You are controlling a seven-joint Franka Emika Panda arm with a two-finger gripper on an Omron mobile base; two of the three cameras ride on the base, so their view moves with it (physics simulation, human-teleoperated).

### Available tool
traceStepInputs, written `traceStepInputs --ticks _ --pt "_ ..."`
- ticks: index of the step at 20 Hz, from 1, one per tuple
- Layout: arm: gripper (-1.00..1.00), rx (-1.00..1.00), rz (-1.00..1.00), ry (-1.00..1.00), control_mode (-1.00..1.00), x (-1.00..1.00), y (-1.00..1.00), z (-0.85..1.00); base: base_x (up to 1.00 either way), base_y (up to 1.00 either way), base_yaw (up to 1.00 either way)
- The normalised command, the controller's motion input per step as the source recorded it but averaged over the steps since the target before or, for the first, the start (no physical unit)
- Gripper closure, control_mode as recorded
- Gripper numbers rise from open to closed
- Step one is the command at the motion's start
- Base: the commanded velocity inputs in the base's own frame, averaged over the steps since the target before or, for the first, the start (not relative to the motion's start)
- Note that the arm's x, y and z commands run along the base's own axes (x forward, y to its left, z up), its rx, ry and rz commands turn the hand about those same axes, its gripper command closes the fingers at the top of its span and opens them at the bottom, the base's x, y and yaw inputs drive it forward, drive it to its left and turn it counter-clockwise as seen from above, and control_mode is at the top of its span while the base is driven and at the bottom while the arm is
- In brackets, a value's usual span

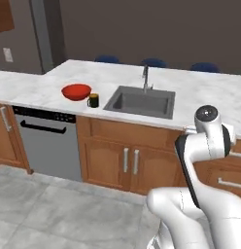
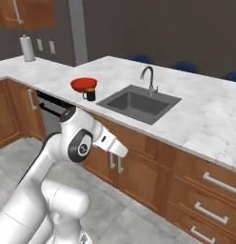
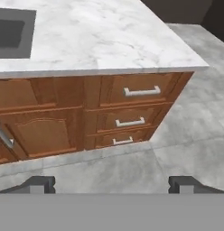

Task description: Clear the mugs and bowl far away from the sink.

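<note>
I'm keeping the claw (image 3: 111,184) spread wide and empty, looking down at the drawers (image 3: 132,122) beside the sink (image 3: 13,34), since nothing is within reach yet. The bowl (image 1: 77,91) and black mug (image 1: 93,100) are sitting close together on the counter (image 1: 200,92), just left of the sink. I can't see the teal mug.

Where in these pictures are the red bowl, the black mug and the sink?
red bowl (image 1: 76,91): left base view, on its red outer wall.
black mug (image 1: 94,100): left base view, on its dark side, right of the bowl.
sink (image 1: 142,102): left base view, on the grey basin floor.
</note>
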Motion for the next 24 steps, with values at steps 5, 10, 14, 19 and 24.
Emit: traceStepInputs --ticks 5,10,14,19,24 --pt "-1.00 0.00 0.00 0.00 1.00 0.00 0.00 0.00 0.99 1.00 -0.37" --pt "-1.00 0.00 0.00 0.00 1.00 0.00 0.00 0.00 0.98 1.00 -0.18" --pt "-1.00 0.00 0.00 0.00 1.00 0.00 0.00 0.00 0.75 1.00 -0.08" --pt "-1.00 0.00 0.00 0.00 1.00 0.00 0.00 0.00 0.58 1.00 -0.04" --pt "-1.00 0.00 0.00 0.00 1.00 0.00 0.00 0.00 0.63 0.75 -0.11"
